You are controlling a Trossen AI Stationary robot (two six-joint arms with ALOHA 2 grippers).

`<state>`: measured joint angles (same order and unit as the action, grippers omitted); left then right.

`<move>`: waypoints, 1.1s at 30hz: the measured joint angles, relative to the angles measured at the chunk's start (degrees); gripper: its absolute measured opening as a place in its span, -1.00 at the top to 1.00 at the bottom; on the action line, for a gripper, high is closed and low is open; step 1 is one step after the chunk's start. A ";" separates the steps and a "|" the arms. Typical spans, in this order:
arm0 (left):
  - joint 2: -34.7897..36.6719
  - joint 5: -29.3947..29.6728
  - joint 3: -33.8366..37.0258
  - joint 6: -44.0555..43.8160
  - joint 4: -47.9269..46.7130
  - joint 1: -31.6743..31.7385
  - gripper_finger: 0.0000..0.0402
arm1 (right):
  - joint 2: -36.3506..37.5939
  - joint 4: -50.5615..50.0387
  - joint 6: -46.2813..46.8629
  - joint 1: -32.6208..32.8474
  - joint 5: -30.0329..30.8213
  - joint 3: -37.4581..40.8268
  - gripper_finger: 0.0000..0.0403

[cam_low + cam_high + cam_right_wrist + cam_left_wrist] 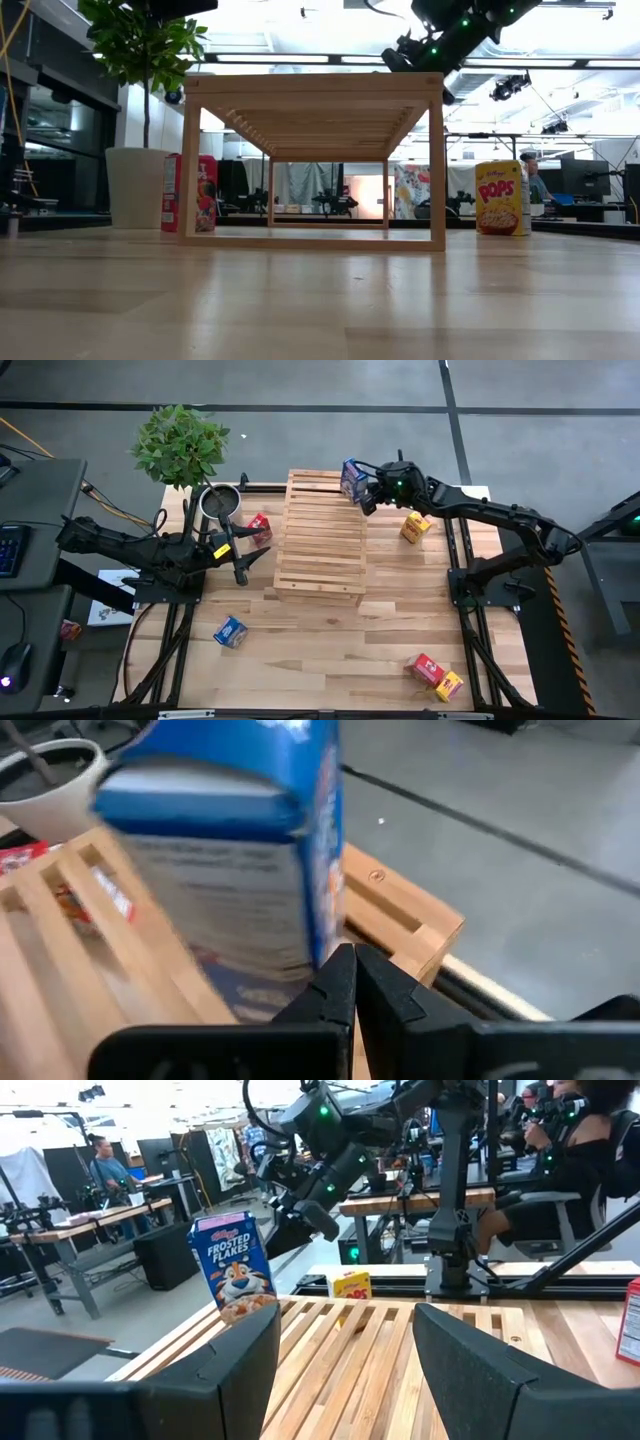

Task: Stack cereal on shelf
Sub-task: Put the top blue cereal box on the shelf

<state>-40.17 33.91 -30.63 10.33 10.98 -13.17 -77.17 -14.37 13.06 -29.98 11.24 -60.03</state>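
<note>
both arms reach inward, right gripper point(366, 497) clenched, seemingly empty, beside blue cereal box point(351, 479), left gripper point(243, 553) released

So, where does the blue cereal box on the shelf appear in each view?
High view: blue cereal box on the shelf far corner.
Low view: not visible.
Left wrist view: standing at left.
Right wrist view: fills the centre.
Shared landmark: the shelf slats.
</note>
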 joint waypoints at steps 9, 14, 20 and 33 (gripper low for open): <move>0.00 -0.02 0.00 -0.02 -0.28 0.00 -0.10 | 0.00 -0.85 0.44 2.39 -1.22 0.00 1.00; 0.00 -0.02 0.00 -0.17 -0.37 0.01 -0.10 | 0.00 -0.90 0.42 3.42 -1.17 0.00 1.00; 0.01 -0.04 0.00 -0.17 -0.39 0.00 -0.10 | -0.02 -2.55 0.40 2.98 0.30 0.00 1.00; -0.01 -0.04 0.00 -0.08 -0.39 0.00 -0.10 | -0.02 2.72 0.44 0.03 3.58 0.00 1.00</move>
<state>-40.17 33.87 -30.63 10.25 10.59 -13.17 -77.19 -11.65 13.50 -29.95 14.82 -60.03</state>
